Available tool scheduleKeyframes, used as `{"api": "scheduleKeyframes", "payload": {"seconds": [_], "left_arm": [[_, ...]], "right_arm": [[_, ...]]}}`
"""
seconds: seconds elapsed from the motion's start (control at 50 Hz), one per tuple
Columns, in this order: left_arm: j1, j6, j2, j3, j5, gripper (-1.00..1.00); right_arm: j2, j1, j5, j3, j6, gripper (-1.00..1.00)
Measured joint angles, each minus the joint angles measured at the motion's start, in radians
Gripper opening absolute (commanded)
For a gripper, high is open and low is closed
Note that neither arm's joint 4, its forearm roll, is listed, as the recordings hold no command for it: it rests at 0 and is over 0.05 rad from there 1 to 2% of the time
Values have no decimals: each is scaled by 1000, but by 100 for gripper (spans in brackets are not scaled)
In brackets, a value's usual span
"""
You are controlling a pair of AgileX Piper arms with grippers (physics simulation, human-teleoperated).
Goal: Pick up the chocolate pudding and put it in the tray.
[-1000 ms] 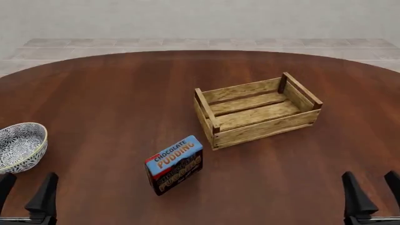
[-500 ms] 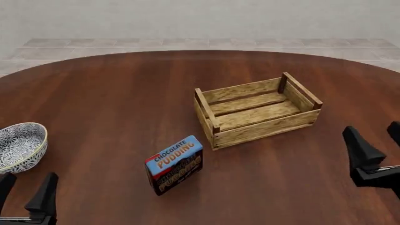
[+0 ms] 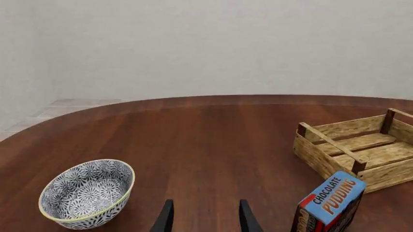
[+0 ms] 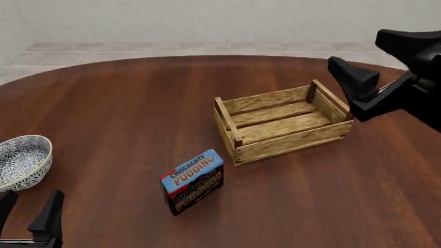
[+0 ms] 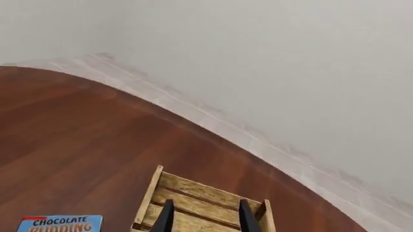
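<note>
Two pincers in play, neither touching anything. Chocolate pudding [image 4: 193, 181] stands upright on the surface [image 4: 124, 113], near the front edge, just left of centre, well apart from both. Its long axis runs diagonally: the right end sits further back, toward the tray [image 4: 282, 124].

Left pincer [image 4: 28, 217] is low at the near-left corner, fingers spread, nothing between them. From it the carton lies to the right and a little forward; in the left wrist view the box [image 3: 329, 205] shows beside the fingertips [image 3: 164, 220]. Looks like the nearer arm for the pick.

Right pincer [image 4: 386, 57] is raised high at the far right, above and beside the tray's right end, also released and empty. Its wrist view looks down over the tray [image 5: 206, 203], with the carton [image 5: 59, 224] only at the frame's edge, so a long reach back.

Carton look: blue top, red band, orange "CHOCOLATE PUDDING" lettering, dark brown lower half. Tray sits behind and right of it, close but not touching, nothing inside. Patterned bowl [image 4: 22, 161] at far left, out of the path.
</note>
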Motion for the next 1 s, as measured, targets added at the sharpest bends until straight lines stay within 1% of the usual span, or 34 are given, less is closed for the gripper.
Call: {"api": "scheduleKeyframes", "payload": {"seconds": [0.24, 0.54, 0.64, 0.78, 1.0], "left_arm": [[0, 0, 0, 0, 0, 100], [0, 0, 0, 0, 0, 100], [0, 0, 0, 0, 0, 100], [0, 0, 0, 0, 0, 100], [0, 0, 0, 0, 0, 100]], "right_arm": [[207, 177, 140, -268, -147, 100], [434, 348, 358, -551, -312, 100], [488, 405, 431, -621, -360, 100], [545, 472, 524, -686, -423, 100], [634, 527, 660, -786, -529, 100]]}}
